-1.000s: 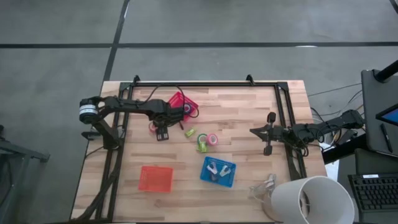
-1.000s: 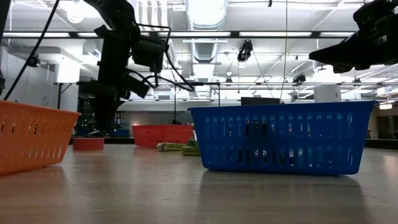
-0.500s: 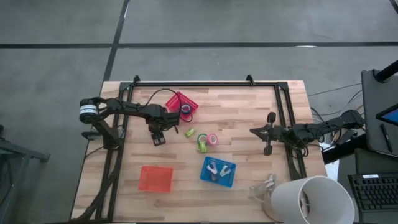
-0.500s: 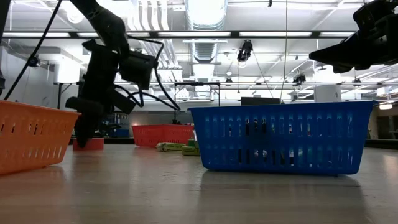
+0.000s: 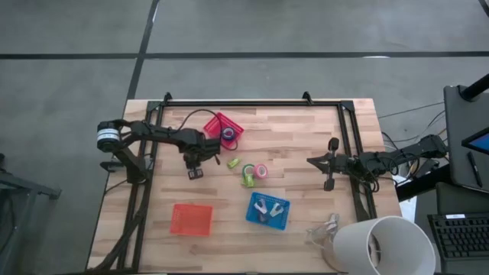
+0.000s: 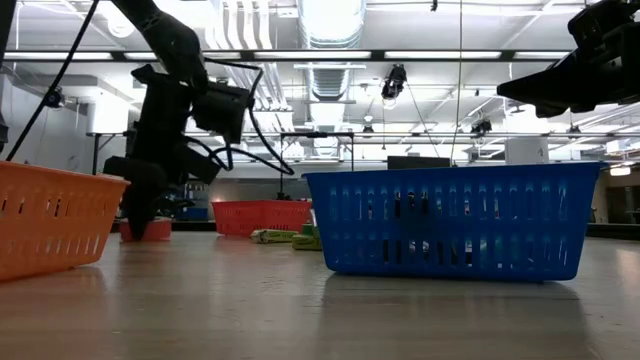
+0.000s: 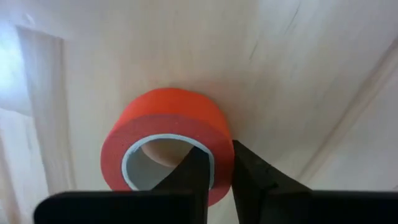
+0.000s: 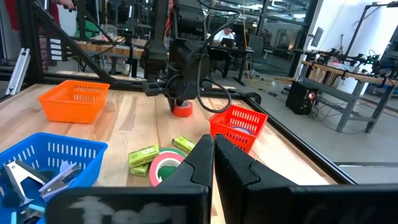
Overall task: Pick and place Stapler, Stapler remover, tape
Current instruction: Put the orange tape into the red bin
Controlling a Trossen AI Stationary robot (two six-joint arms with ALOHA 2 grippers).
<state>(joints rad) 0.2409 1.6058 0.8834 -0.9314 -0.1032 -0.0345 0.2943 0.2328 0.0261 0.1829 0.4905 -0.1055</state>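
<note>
Spreading across the wooden table (image 5: 306,145) are three baskets, well apart: a blue basket (image 5: 268,211) holding silvery metal claw pieces (image 5: 267,208), an orange basket (image 5: 191,219) that looks bare from above, and a red basket (image 5: 225,127) with a dark roll-like thing inside. So some sorting seems done, and more is left.

The left arm reaches over the table near the red basket, its left gripper (image 7: 219,171) down at the table top. The wrist view shows its fingers pinched on the wall of a red-orange tape roll (image 7: 166,144), one finger inside the pale-lined ring and one outside; the roll lies flat and looks not yet lifted. Its next step, I judge, is a lift and a carry to a basket.

The right arm waits at the table's right edge, the right gripper (image 8: 212,163) clenched on nothing.

Left loose between the red and blue baskets are a pink tape roll (image 5: 261,170), a green tape roll (image 5: 248,179) just beside it, and a few small yellow-green pieces (image 5: 232,163).
</note>
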